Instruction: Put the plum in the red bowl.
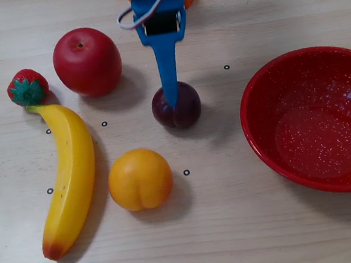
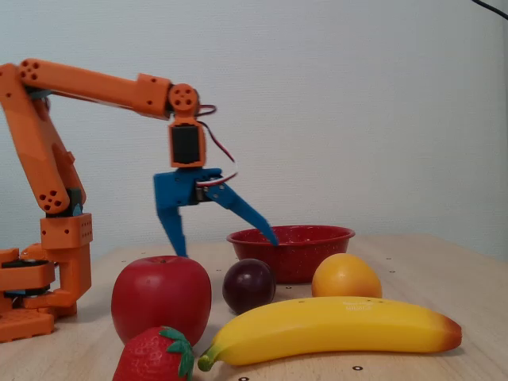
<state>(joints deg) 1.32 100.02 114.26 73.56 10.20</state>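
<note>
- The plum (image 1: pixel 177 107) rests on the light wooden table (image 1: pixel 243 227), near the middle of a fixed view from above, with the red apple (image 1: pixel 87 61) up and to its left and the orange fruit (image 1: pixel 140 179) below and to its left.
- In a fixed view from the side, the plum (image 2: pixel 248 286) stands between the apple (image 2: pixel 161 298) and the orange fruit (image 2: pixel 345 277), behind the banana (image 2: pixel 333 325).
- The blue gripper (image 2: pixel 226 244) hangs above the plum with its jaws spread wide; one finger points straight down, the other slants out toward the red bowl (image 2: pixel 291 248).
- The gripper holds nothing, and both fingertips sit higher than the plum's top in the side view.
- From above, the gripper (image 1: pixel 172 99) shows as one narrow blue blade whose tip overlaps the plum's upper edge.
- The red bowl (image 1: pixel 278 156), speckled white inside, sits well apart to the plum's right in the view from above, and it holds nothing.
- The banana (image 1: pixel 70 180) lies along the left side in that view, its stem end just beside the strawberry (image 1: pixel 27 87).
- The orange arm (image 2: pixel 95 87) reaches from its base at the left of the side view.
</note>
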